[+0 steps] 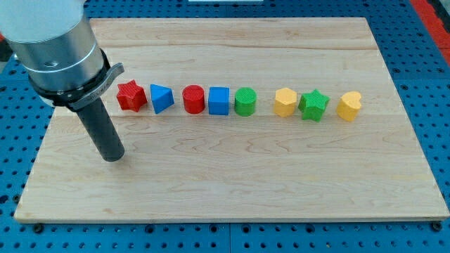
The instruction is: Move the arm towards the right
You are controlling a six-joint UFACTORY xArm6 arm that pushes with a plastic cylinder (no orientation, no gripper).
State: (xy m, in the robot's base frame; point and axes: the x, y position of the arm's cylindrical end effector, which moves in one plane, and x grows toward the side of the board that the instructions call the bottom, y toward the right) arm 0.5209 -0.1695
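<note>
My tip (112,156) rests on the wooden board (232,183) at the view's left, below and left of the red star (131,96). It touches no block. A row of blocks runs rightward across the board's middle: the red star, a blue triangle (161,98), a red cylinder (193,99), a blue cube (219,100), a green cylinder (245,102), a yellow hexagon (285,102), a green star (313,105) and a yellow heart (349,106).
The arm's grey body (53,42) covers the board's top left corner. A blue perforated table (436,84) surrounds the board on all sides.
</note>
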